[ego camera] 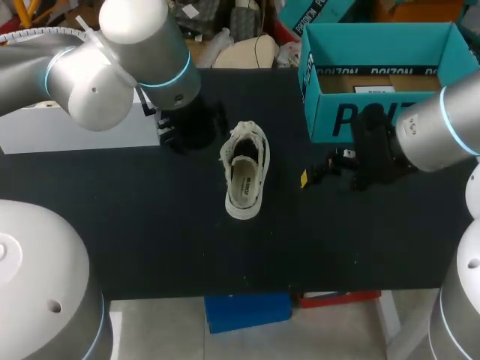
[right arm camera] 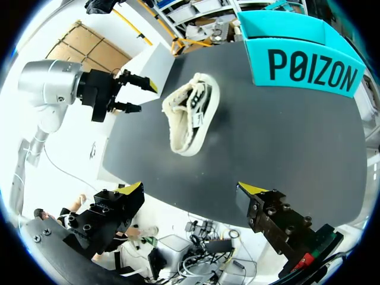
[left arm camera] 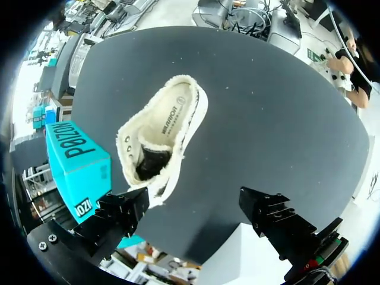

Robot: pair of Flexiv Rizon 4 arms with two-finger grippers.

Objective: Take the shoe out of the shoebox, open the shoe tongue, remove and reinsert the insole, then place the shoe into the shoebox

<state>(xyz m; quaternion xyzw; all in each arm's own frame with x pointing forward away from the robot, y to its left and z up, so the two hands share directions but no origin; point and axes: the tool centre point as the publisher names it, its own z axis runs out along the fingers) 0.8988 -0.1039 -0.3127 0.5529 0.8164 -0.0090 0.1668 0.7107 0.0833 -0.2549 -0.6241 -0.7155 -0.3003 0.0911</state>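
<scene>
Head view: the shoe (ego camera: 245, 171) lies sole-down mid-table (ego camera: 150, 225), left of the shoebox (ego camera: 360, 116), its opening up, likely so the tongue and insole can be reached. The left gripper (left arm camera: 195, 200) hangs near its far-left side and the right gripper (right arm camera: 191, 190) to its right, both spread and empty.
</scene>
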